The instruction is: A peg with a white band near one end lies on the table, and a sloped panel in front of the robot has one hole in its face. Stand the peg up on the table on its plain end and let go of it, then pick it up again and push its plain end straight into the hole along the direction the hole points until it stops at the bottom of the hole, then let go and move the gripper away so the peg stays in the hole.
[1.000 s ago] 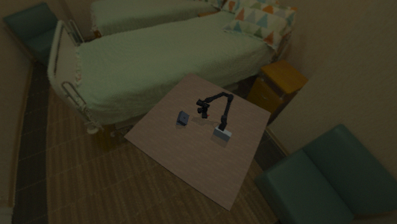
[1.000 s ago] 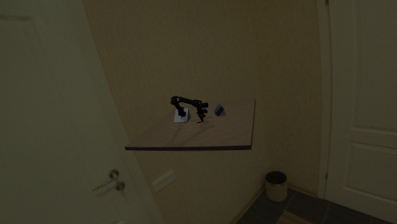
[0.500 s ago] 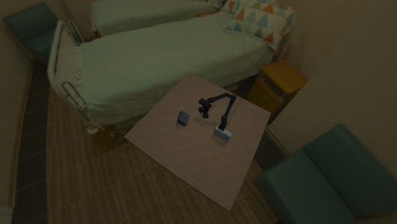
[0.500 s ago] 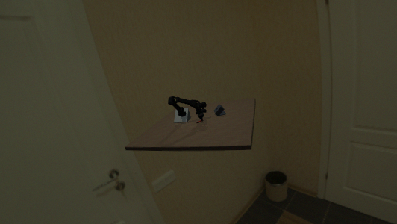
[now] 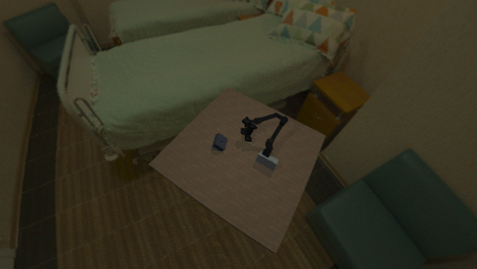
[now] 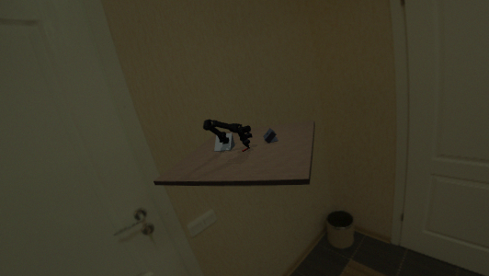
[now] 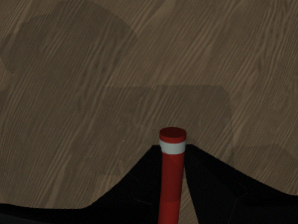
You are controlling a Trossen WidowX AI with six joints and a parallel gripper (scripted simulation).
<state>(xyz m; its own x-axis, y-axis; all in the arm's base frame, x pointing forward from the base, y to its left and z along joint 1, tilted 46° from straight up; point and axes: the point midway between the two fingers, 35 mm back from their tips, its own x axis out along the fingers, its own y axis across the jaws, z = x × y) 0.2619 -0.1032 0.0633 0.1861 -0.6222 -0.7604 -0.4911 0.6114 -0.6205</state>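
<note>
The red peg (image 7: 171, 185) (image 6: 245, 149) is between the fingertips of my gripper (image 7: 172, 152) (image 6: 248, 146), which is shut on it near the end with the white band (image 7: 173, 148). In the wrist view the banded end points up the picture and the other end runs out of the bottom edge. In the exterior view the peg is slanted, close over the table; a gap beneath it is too small to judge. The dark sloped panel (image 5: 220, 143) (image 6: 270, 136) stands apart from the gripper, with a small hole (image 5: 221, 141) in its face.
The wooden table (image 5: 215, 186) (image 6: 276, 167) carries the arm's pale base block (image 5: 267, 160) (image 6: 223, 143). The arm's and gripper's shadows lie on the table. A bed (image 5: 179, 72) is beyond the table's far edge, and a wooden cabinet (image 5: 342, 91) is off its corner.
</note>
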